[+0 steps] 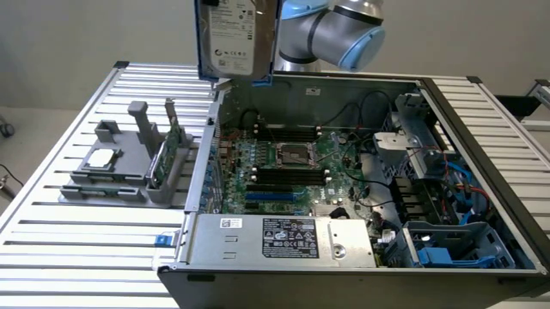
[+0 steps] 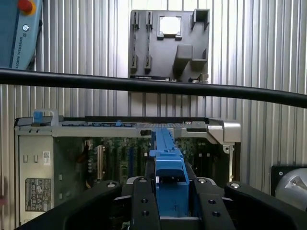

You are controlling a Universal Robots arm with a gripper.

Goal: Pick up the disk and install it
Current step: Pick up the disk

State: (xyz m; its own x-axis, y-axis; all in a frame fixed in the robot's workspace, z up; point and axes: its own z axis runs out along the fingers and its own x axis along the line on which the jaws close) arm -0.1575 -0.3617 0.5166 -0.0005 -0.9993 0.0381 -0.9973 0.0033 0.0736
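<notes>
The slatted metal tabletop [image 1: 86, 225] carries 2 things: an open computer case [image 1: 257, 286] and, beside it, a grey holder [image 1: 90, 193].

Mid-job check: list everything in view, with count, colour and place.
disk: one, silver-grey in a blue carrier, held on edge above the case
computer case: one, grey, open, on the table
motherboard: one, green, inside the case
power supply: one, silver, at the case's near side
holder: one, grey, on the table, at the exterior view's left of the case
chip: one, silver, in the holder
circuit card: one, green, upright in the holder
table: one, silver slats
cable: one, black, across the wrist view
arm: one, grey and light blue, behind the case
gripper: one, black, shut on the disk
</notes>
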